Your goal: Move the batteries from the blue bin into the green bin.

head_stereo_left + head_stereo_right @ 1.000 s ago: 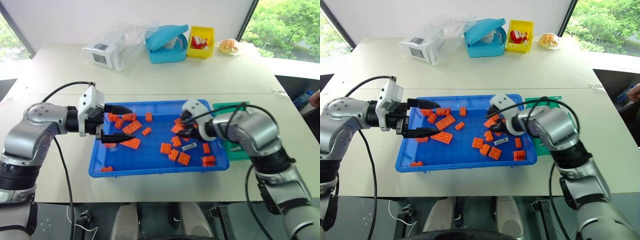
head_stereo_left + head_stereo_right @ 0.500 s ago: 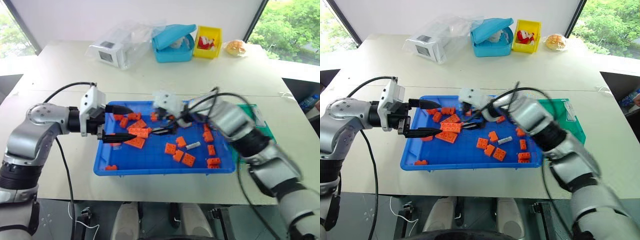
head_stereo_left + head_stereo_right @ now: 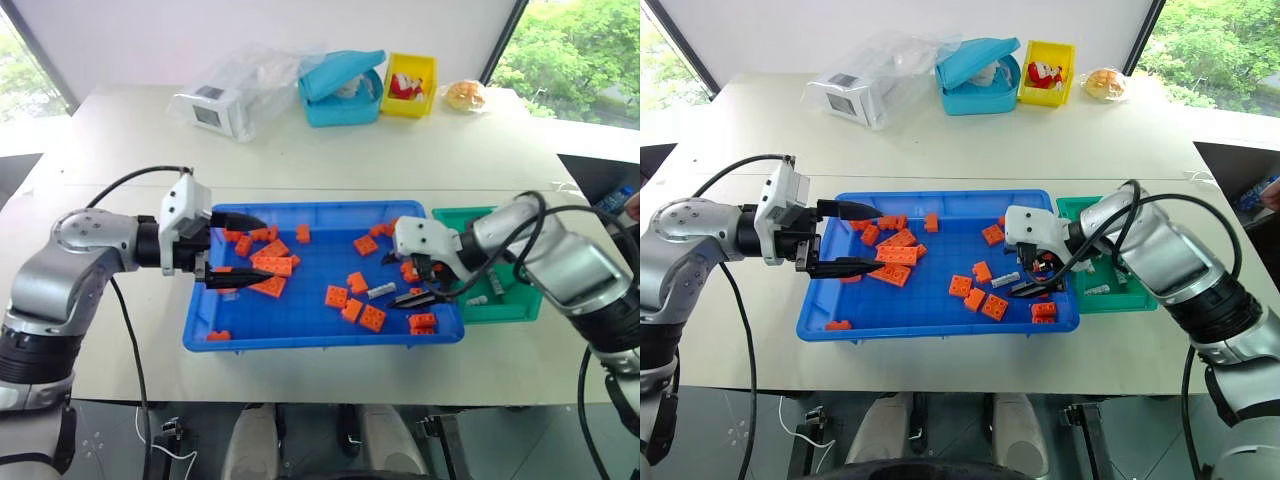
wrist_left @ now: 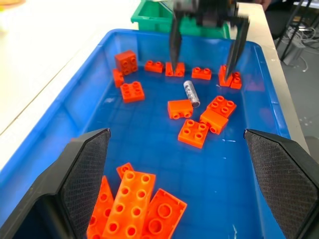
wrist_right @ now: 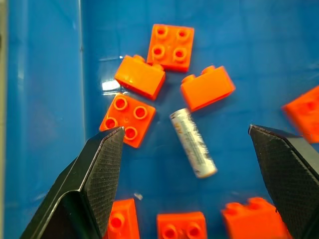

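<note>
Above battery, right gripper newly open

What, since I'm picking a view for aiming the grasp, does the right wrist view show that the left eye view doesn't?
Right wrist view adds: the battery close up, lying free between the fingers of the open right pincer, touching neither, with orange bricks near it on several sides.
Left eye view adds: the green bin beside the tray with batteries inside, and the open left pincer.
Both share: that battery, the bricks, the blue bin.
</note>
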Available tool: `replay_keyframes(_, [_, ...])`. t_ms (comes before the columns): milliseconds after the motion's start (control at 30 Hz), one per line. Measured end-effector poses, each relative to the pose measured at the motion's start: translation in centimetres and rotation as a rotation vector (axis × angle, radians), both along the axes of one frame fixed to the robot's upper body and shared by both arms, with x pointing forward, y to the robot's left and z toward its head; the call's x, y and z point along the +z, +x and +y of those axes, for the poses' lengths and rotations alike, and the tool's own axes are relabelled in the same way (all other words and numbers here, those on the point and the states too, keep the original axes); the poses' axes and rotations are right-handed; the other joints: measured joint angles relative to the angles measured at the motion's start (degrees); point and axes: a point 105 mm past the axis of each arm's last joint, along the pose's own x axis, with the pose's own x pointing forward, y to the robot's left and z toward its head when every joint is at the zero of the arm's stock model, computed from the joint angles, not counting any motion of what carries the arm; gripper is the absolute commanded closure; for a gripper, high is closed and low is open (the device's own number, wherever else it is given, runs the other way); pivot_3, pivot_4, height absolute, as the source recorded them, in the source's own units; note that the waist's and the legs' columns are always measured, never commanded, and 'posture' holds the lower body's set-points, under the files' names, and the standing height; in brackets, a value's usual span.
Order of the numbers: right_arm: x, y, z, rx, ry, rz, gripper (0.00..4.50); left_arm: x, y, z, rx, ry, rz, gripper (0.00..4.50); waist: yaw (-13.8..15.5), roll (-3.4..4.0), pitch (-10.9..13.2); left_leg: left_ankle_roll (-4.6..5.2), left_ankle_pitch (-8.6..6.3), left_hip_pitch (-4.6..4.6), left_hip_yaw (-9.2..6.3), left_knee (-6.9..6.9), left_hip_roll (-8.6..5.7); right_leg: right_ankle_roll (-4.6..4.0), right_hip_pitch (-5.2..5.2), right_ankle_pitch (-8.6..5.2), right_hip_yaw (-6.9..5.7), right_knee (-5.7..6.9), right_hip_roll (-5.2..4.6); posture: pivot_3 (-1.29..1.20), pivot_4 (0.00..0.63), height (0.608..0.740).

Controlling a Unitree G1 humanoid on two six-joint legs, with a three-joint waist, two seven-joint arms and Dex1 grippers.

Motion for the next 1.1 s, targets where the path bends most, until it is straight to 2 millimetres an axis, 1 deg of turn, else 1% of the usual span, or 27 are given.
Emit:
replay_keyframes(133, [-1.7, 1.1, -0.5, -0.053, -0.009, -0.008, 0.41, 0.1, 0.0, -0.2, -0.012, 0.000, 0.002, 0.00, 0.0, 0.00, 0.0, 0.00, 0.00, -0.01, -0.01, 0.00, 0.00, 0.00, -0.02, 0.00, 0.00, 0.00, 0.01, 0.00, 0.150, 0.736])
replay_keyframes(233, [-1.9, 1.6, -0.8, -0.047, -0.020, -0.038, 0.41, 0.3, -0.1, -0.4, -0.027, -0.001, -0.005, 0.00, 0.1, 0.00, 0.0, 0.00, 0.00, -0.01, -0.03, 0.00, 0.00, 0.00, 0.02, 0.00, -0.01, -0.01, 0.02, 0.00, 0.150, 0.736])
replay_keyframes(267, [-1.9, 1.7, -0.9, -0.044, -0.027, -0.048, 0.64, 0.4, -0.1, -0.5, -0.031, -0.001, -0.008, 0.00, 0.1, -0.01, 0.0, 0.00, 0.00, -0.01, -0.03, 0.00, -0.01, 0.00, 0.03, 0.00, -0.01, -0.02, 0.01, 0.00, 0.150, 0.736])
replay_keyframes(333, [-2.0, 1.9, -1.2, -0.037, -0.038, -0.062, 1.35, 0.4, -0.1, -0.5, -0.034, -0.002, -0.008, 0.00, 0.2, -0.07, 0.0, 0.00, 0.00, 0.01, -0.03, 0.01, -0.02, 0.00, 0.11, 0.00, -0.01, -0.06, -0.01, 0.00, 0.150, 0.736])
replay_keyframes(533, [-2.4, 1.6, -1.0, -0.019, -0.045, -0.063, 4.42, 0.3, -0.1, -0.6, -0.041, -0.008, -0.004, 0.00, 0.2, -0.30, -0.2, 0.00, 0.00, 0.12, -0.08, 0.02, -0.01, 0.01, 0.27, -0.01, -0.06, -0.08, -0.01, 0.00, 0.150, 0.736])
replay_keyframes(600, [-2.4, 1.2, -0.6, -0.018, -0.032, -0.051, 4.43, 0.3, -0.1, -0.7, -0.042, -0.008, -0.004, 0.00, 0.1, -0.31, -0.2, 0.00, 0.00, 0.14, -0.08, 0.02, -0.01, 0.01, 0.28, -0.01, -0.06, -0.07, -0.01, 0.00, 0.150, 0.736])
replay_keyframes(667, [-2.5, 0.7, 0.3, -0.017, 0.000, -0.021, 4.43, 0.4, -0.1, -0.7, -0.044, -0.007, -0.006, 0.00, 0.0, -0.28, -0.2, 0.00, 0.00, 0.13, -0.08, 0.01, -0.01, 0.01, 0.25, -0.01, -0.06, -0.05, 0.00, 0.00, 0.150, 0.736])
replay_keyframes(733, [-1.7, 0.4, 0.8, -0.031, 0.036, -0.003, 4.43, 0.5, -0.1, -0.7, -0.047, -0.006, -0.008, 0.00, -0.1, -0.26, -0.2, 0.00, 0.00, 0.12, -0.07, 0.00, 0.00, 0.01, 0.21, -0.01, -0.05, -0.04, 0.01, 0.00, 0.150, 0.736])
replay_keyframes(767, [-0.8, 0.4, 0.9, -0.050, 0.067, -0.002, 4.43, 0.5, -0.1, -0.7, -0.047, -0.006, -0.008, 0.00, -0.1, -0.23, -0.1, 0.00, 0.00, 0.12, -0.06, 0.00, 0.00, 0.01, 0.19, -0.01, -0.04, -0.03, 0.01, 0.00, 0.150, 0.736])
replay_keyframes(833, [2.4, 0.9, 0.6, -0.102, 0.132, -0.045, 4.43, 0.5, -0.1, -0.7, -0.047, -0.006, -0.008, 0.00, 0.0, -0.19, -0.1, 0.00, 0.00, 0.11, -0.06, 0.00, 0.00, 0.01, 0.17, 0.00, -0.04, -0.02, 0.01, 0.00, 0.150, 0.736])
replay_keyframes(867, [4.0, 1.1, -0.1, -0.133, 0.154, -0.079, 4.43, 0.5, -0.1, -0.7, -0.047, -0.006, -0.008, 0.00, 0.0, -0.19, -0.1, 0.00, 0.00, 0.11, -0.06, 0.00, 0.00, 0.01, 0.17, 0.00, -0.04, -0.02, 0.00, 0.00, 0.150, 0.736])
replay_keyframes(900, [5.6, 1.4, -1.2, -0.178, 0.166, -0.114, 4.43, 0.4, -0.1, -0.7, -0.047, -0.006, -0.007, 0.00, 0.2, -0.19, -0.1, 0.00, 0.00, 0.10, -0.07, -0.02, 0.00, 0.01, 0.18, -0.01, -0.05, -0.04, -0.01, 0.00, 0.150, 0.736])
replay_keyframes(967, [7.8, 1.7, -3.7, -0.271, 0.170, -0.170, 4.43, 0.3, -0.1, -0.6, -0.046, -0.006, -0.001, 0.00, 0.7, -0.19, -0.1, 0.00, 0.00, 0.09, -0.05, -0.02, -0.01, 0.00, 0.19, -0.01, -0.07, -0.10, -0.03, 0.00, 0.150, 0.736])
replay_keyframes(1033, [8.8, 1.6, -6.3, -0.362, 0.155, -0.194, 4.43, 0.1, -0.2, -0.6, -0.046, -0.005, 0.007, 0.00, 1.0, -0.20, -0.1, 0.00, -0.01, 0.08, -0.03, -0.03, -0.01, 0.00, 0.19, -0.01, -0.06, -0.12, -0.04, 0.00, 0.150, 0.736])
replay_keyframes(1100, [8.7, 1.3, -8.9, -0.451, 0.129, -0.186, 4.43, 0.0, -0.2, -0.5, -0.048, -0.005, 0.010, 0.00, 1.3, -0.20, -0.1, 0.00, -0.01, 0.08, -0.04, -0.04, -0.02, 0.00, 0.19, -0.01, -0.05, -0.13, -0.04, 0.00, 0.150, 0.736])
